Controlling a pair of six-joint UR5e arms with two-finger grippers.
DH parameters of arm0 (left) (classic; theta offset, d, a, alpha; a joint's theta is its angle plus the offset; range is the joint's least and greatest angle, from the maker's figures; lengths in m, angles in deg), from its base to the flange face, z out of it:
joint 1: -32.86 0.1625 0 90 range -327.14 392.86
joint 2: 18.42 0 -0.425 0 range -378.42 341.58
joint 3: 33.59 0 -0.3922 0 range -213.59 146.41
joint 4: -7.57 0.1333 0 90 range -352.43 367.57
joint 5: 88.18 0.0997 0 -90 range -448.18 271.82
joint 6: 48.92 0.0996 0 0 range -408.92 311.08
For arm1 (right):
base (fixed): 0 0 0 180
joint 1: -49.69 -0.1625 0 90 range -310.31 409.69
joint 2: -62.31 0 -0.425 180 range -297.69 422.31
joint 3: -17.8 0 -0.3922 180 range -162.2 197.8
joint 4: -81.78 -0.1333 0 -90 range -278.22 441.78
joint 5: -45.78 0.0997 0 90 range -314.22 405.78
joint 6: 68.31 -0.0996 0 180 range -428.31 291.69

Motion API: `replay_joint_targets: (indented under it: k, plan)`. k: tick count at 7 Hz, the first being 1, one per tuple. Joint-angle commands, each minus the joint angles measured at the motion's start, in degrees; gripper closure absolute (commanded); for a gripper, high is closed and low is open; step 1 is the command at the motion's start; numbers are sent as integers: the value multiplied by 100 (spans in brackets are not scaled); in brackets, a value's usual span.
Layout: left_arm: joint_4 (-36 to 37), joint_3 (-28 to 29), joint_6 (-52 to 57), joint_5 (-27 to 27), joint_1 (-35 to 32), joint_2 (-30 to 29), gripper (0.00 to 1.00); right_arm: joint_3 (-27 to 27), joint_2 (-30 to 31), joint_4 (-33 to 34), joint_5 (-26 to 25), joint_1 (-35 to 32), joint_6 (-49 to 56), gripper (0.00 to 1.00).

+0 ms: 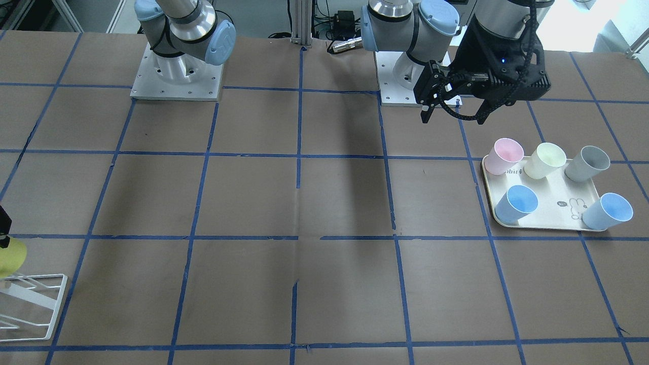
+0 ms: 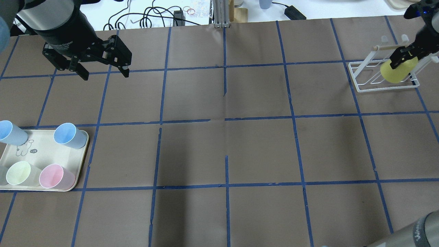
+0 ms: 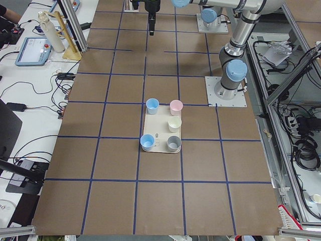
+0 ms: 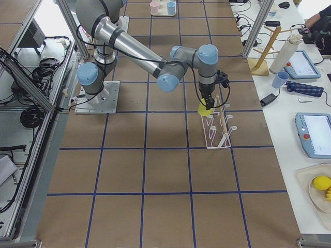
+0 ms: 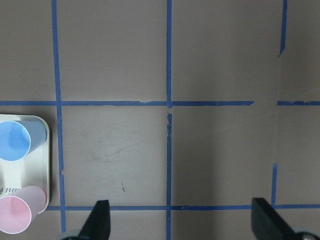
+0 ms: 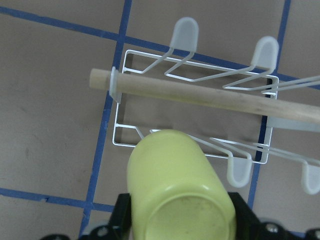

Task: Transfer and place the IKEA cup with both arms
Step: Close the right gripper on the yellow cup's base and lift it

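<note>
Where the IKEA cup hung: we found it clamped base-up in the right pincer, over one row of pegs of the white wire rack, at the right end of the table.
Long axis: tilted, mouth down toward the rack; we could not tell whether it touched a peg.
Nearer arm: the right; the left pincer stood wide and empty, well apart.
Obstacles: the wooden dowel lay beyond the cup, and a capped peg just beside it.
Surroundings: a tray bore five pastel cups near the left arm.
</note>
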Motion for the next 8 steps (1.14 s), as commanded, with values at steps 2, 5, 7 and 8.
replay_joint_targets:
  k: [2,5,7,8]
  plan:
    - [0,-6,-10,-3,9,-3,0,0,665,-344,-399,-17,47,92]
    - [-18,-85,34,6,26,41,0,17,1028,-1169,-198,-909,-1069,97]
    - [-401,-112,601,-440,227,189,0,17,1107,-1651,-189,-2007,-3143,98]
    - [-813,-112,1310,-1174,733,286,0,17,1177,-1845,-172,-2622,-4118,99]
